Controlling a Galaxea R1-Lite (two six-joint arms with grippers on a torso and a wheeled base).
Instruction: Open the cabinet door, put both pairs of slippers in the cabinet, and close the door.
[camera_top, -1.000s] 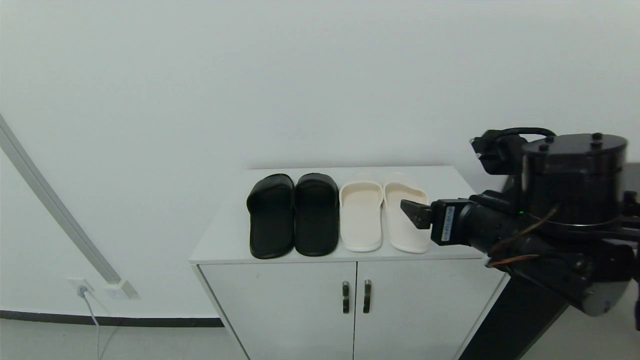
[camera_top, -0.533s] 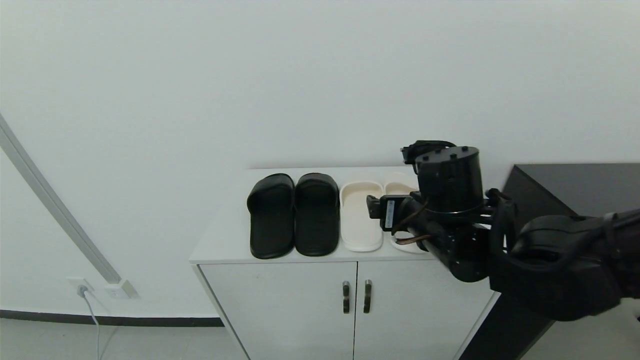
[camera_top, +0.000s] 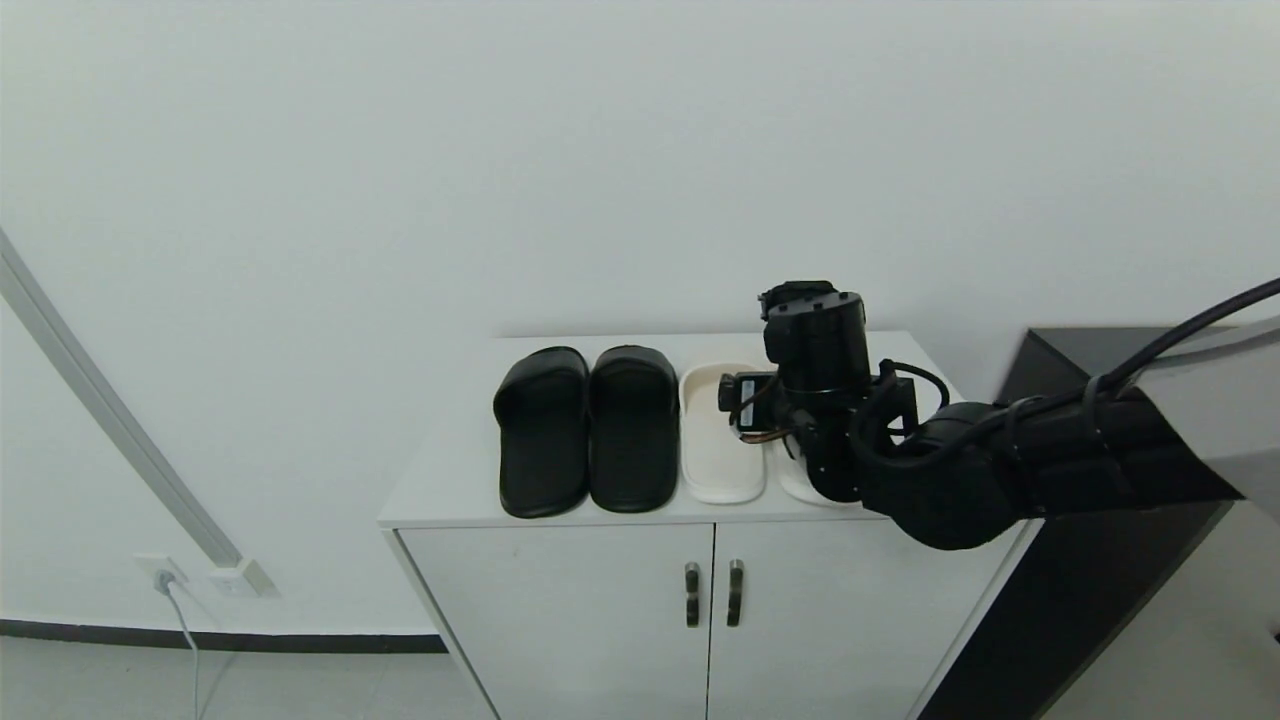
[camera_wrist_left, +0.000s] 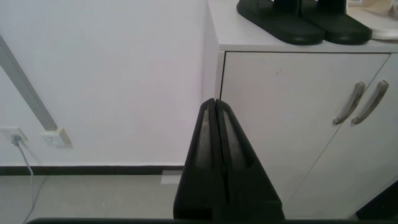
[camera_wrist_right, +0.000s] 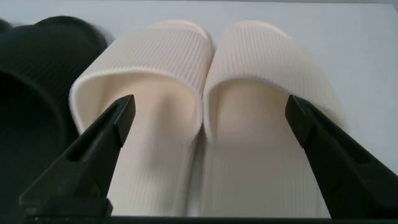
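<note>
- White two-door cabinet (camera_top: 560, 610): both doors closed, flat top serving as the table for the footwear. No print on its fronts.
- Pair of black moulded rubber slippers (camera_top: 585, 430): on the cabinet top, left half, sides touching. Long axis front to back, strap ends toward the wall, heels at the cabinet's front edge. No marking legible.
- Pair of cream ribbed foam slippers (camera_wrist_right: 205, 124): on the cabinet top just right of the black pair, same heading, sides touching each other.
- Right gripper (camera_wrist_right: 209, 104): over the cabinet top at the cream pair. Its fingers (camera_wrist_right: 93, 155) are spread wide, one at each cream slipper's opening, so only the pair's touching inner sides lie between them. The strap openings face the wrist. No contact visible, nothing held.
- Left gripper (camera_wrist_left: 215, 102): in front of the cabinet's left corner, about level with the top. Fingers pressed together, nothing between them.
- Paired dark bar handles (camera_top: 710, 593): upright, side by side at the seam of the cabinet doors.
- Small white label (camera_top: 752, 392) on the right wrist: print too small to read.
- Judgement: right arm is far nearer the cream pair; closing straight in would catch both slippers. Doors not yet opened, and the left arm is nearer the handles.
</note>
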